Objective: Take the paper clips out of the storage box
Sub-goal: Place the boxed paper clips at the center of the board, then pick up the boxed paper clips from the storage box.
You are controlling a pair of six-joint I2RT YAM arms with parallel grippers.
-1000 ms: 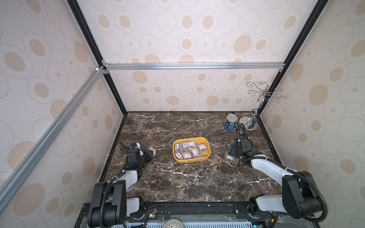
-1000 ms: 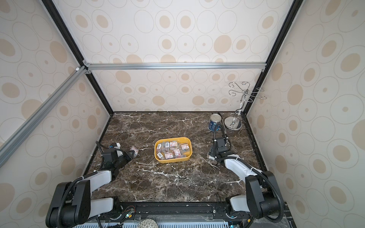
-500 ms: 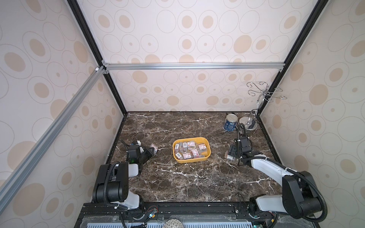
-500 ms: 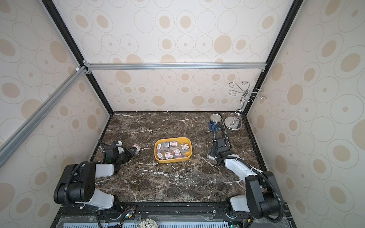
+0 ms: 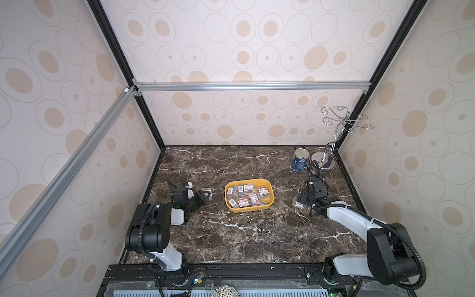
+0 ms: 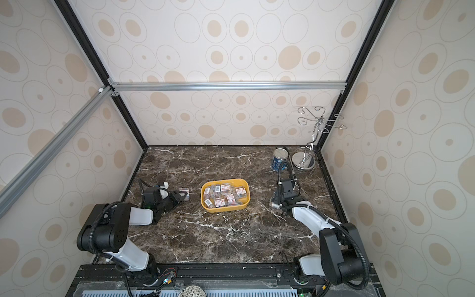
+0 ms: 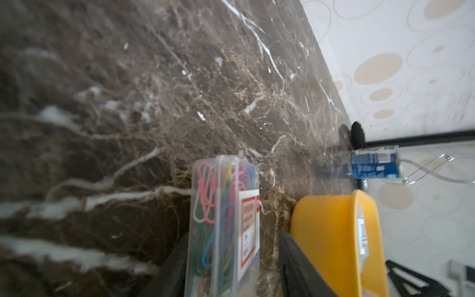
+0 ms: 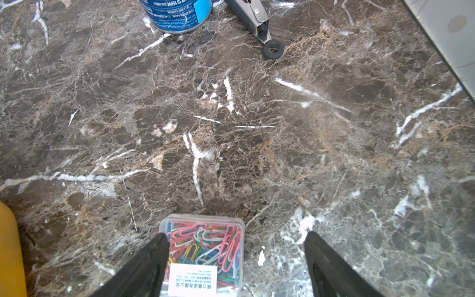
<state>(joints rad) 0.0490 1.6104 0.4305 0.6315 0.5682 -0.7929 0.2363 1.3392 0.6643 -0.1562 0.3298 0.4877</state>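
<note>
The wrist views cut off all but our black fingertips (image 8: pixel 151 259). Our left gripper (image 7: pixel 234 236) gapes around a clear box of coloured clips (image 7: pixel 221 218) near the yellow tray (image 7: pixel 326 231). Our right gripper (image 8: pixel 235 234) gapes around another box (image 8: pixel 203 246) on the table (image 8: pixel 257 128). The other boxes (image 5: pixel 248 195) fill the tray.

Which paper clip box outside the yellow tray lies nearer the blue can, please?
The box at the right tool, on the can's side; the other lies across the tray.

"TO SERVE" on blue tin can (image 8: pixel 177 15)
</note>
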